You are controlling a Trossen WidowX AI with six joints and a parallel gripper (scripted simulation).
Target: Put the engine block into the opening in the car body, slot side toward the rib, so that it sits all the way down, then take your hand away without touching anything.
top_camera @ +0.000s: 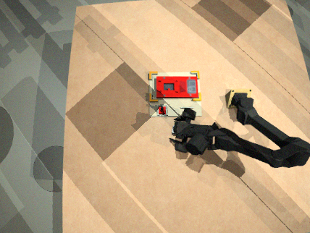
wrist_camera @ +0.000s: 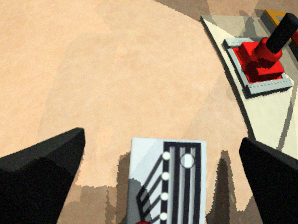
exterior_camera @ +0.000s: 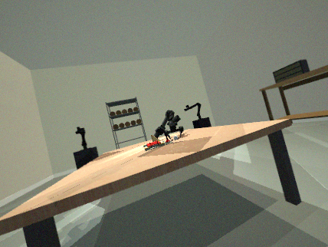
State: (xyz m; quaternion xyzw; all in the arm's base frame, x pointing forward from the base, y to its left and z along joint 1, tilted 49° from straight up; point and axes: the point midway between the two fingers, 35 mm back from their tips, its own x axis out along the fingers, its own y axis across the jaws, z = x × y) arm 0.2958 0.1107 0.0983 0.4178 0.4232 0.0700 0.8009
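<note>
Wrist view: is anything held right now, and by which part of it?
Nothing is held: the gripper stands open, with a gap on both sides of the engine block.

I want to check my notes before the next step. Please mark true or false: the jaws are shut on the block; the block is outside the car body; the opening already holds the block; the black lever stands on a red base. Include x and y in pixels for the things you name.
The jaws are shut on the block (top_camera: 174, 128) (exterior_camera: 175, 137) (wrist_camera: 145, 160). False: they are open, one at each side of it.
The block is outside the car body (top_camera: 182, 80) (exterior_camera: 153, 143). True.
The opening (top_camera: 169, 87) already holds the block. False: no block is in it.
The black lever (wrist_camera: 281, 34) stands on a red base (wrist_camera: 250, 62). True.
</note>
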